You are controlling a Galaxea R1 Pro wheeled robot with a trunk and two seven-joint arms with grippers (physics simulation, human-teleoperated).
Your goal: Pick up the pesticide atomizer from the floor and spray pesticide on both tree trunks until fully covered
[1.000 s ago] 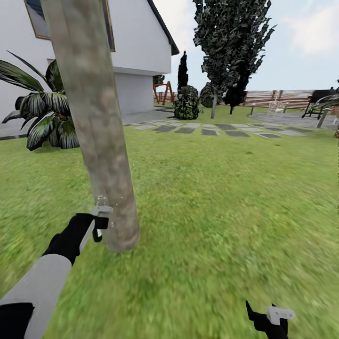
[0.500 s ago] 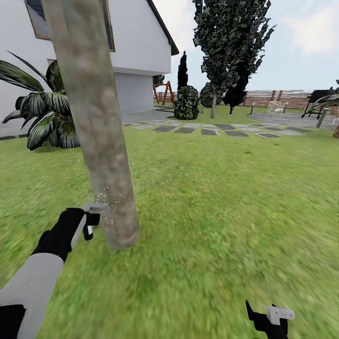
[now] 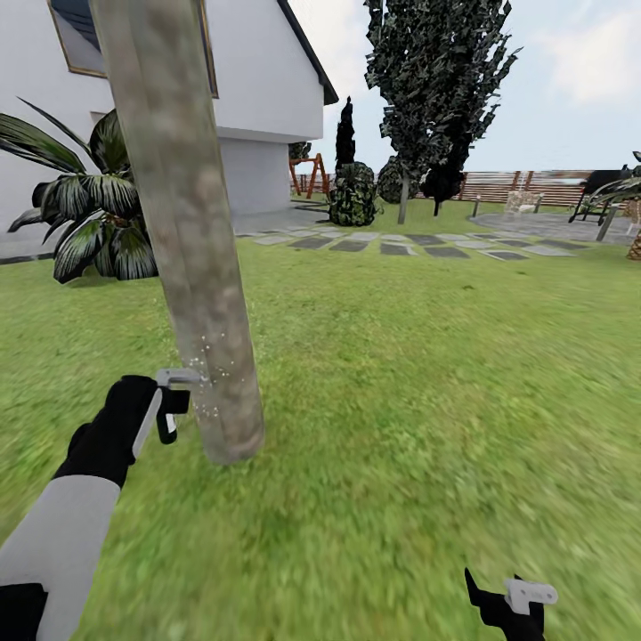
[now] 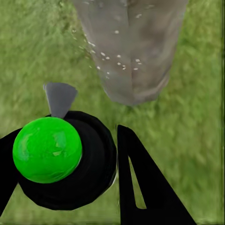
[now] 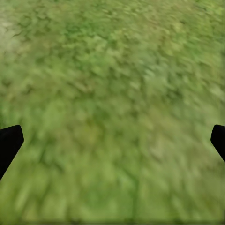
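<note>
The left gripper (image 3: 169,405) is clamping the pesticide atomizer (image 4: 65,161), nozzle aimed at the near tree trunk (image 3: 191,240), which is standing at about 11 o'clock from the robot. White specks of pesticide (image 3: 212,392) are landing on the low part of the bark, close to where it meets the grass (image 3: 401,374).

To do this bit well, I reckon keep the nozzle just beside the trunk and sweep upward slowly, since the mist seems to be catching only a low band, then work round the far side so no patch gets skipped. The risk looks like bumping the trunk with the bottle.

The right gripper (image 3: 515,601) is hanging low at 5 o'clock with its fingers spread wide apart over bare lawn, holding nothing.

Counting: 1 atomizer, 2 grippers, 1 trunk up close, and 1 more tall tree (image 3: 436,89) well apart at roughly 1 o'clock near the fence (image 3: 525,185). Also 1 striped plant (image 3: 85,209) at 10 o'clock by the white house (image 3: 258,89), and 1 row of stepping stones (image 3: 409,245).
</note>
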